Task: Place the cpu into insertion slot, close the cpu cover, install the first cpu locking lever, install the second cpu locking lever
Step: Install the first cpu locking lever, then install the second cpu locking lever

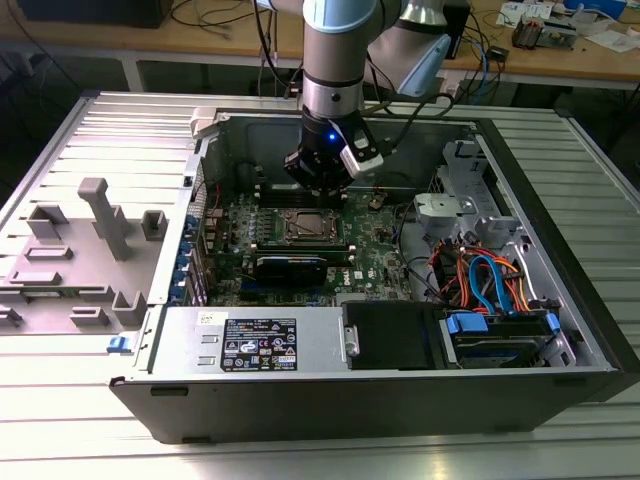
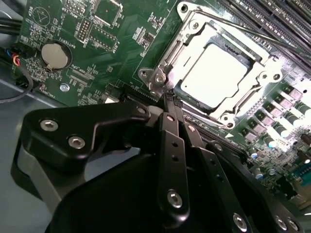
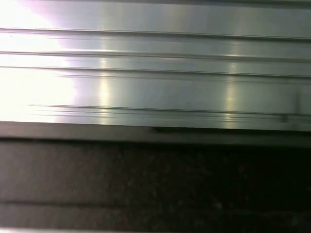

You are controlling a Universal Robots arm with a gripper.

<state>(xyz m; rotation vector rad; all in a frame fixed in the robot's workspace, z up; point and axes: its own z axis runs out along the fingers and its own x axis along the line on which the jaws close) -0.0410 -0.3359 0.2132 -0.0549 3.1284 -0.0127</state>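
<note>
Your hand sits low inside the open computer case, fingers pressed together with nothing between them, tips just beside the near corner of the insertion slot in the second wrist view. The cpu lies flat in that slot with its pale metal top exposed, and the cpu cover is down around it as a silvery frame. In the exterior view the hand hangs at the slot's far edge on the green motherboard, the case resting on the ribbed metal surface.

Harsh glare, blurred metal close-up
</note>
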